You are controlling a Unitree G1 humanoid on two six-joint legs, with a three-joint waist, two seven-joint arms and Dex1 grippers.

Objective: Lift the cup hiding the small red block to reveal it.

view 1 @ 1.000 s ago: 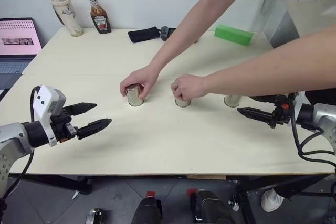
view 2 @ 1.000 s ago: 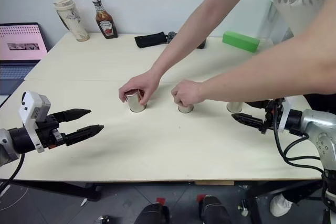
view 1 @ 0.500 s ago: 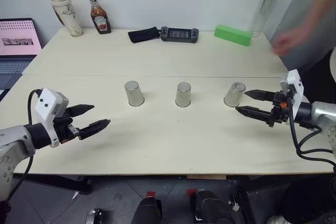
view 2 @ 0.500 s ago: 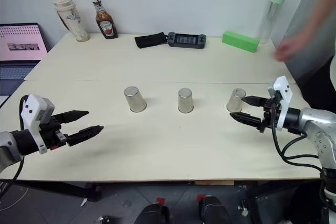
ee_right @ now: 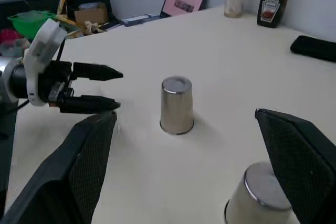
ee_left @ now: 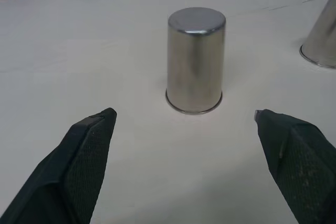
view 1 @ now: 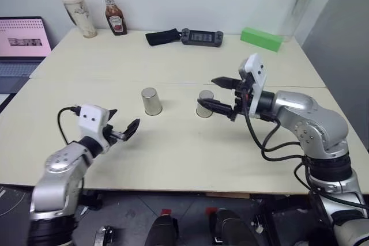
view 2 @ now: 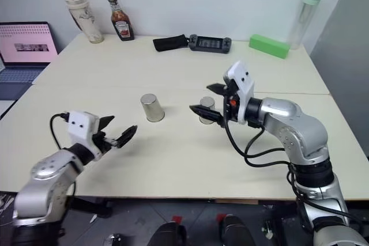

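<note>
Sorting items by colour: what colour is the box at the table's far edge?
The box is bright green, clearest in the right eye view.

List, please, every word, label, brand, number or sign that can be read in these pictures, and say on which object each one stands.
No text can be read with certainty.
Sauce bottle: it has a label, too small to read.
Beige travel mug: dark markings, not readable.
Laptop screen: pink page with small pictures, text too blurred.
Black handheld device: no readable marking.
Silver cups: plain, no marking.
Green box: no marking visible.
</note>
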